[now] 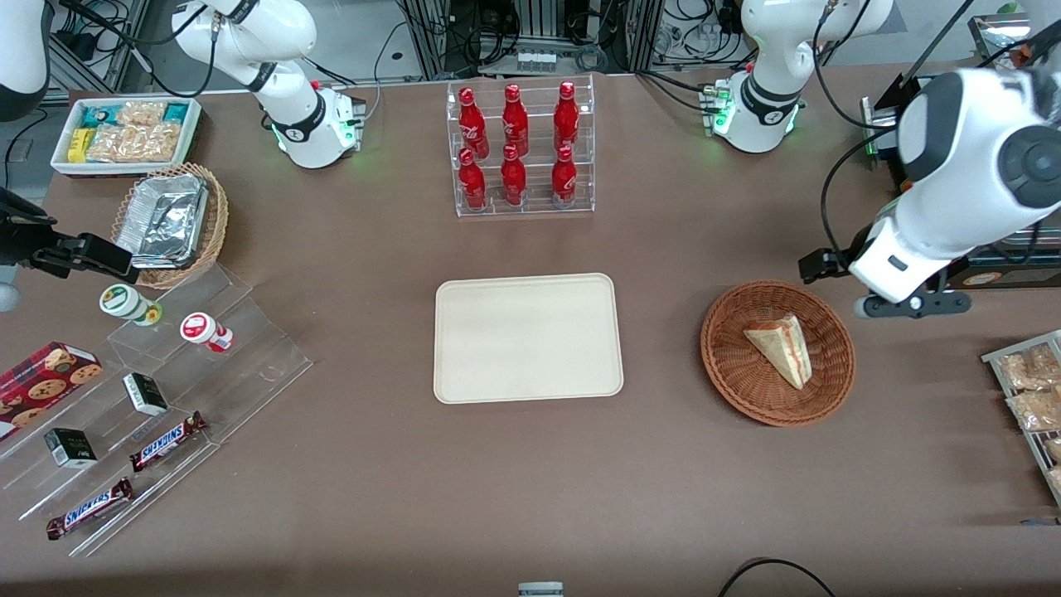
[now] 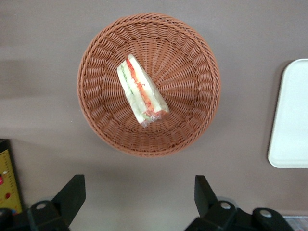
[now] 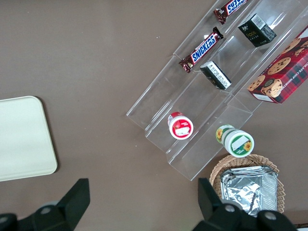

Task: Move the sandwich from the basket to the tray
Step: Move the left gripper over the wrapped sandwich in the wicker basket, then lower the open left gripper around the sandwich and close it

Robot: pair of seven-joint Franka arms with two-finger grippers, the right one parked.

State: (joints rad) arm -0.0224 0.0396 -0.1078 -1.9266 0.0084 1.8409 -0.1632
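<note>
On the brown counter (image 1: 497, 481), nearest the front camera toward the parked arm's end, two Snickers bars (image 1: 168, 441) lie on a clear stepped stand (image 1: 249, 365). A red cookie box (image 1: 41, 383) sits beside them.

Farther in, at the middle of the counter, is the cream tray (image 1: 528, 337), with nothing on it. Well apart from it, toward the working arm's end, stands the reddish-brown wicker basket (image 1: 729, 365). The sandwich (image 1: 782, 347) lies on its side inside the basket, near the middle. Its red and green filling edge faces up in the wrist view.

The hand (image 2: 138, 195) hovers above the bare counter just beside the basket, a little farther from the front camera than it. Its two black fingers (image 2: 72, 192) are spread wide and hold nothing. They are clear of both the basket rim and the sandwich.

Farther still, a clear rack (image 1: 524, 145) holds six red cola bottles. Toward the parked arm's end are a tan wicker basket with foil containers (image 1: 214, 224) and, farthest of all, a white bin of snack packets (image 1: 124, 133).
</note>
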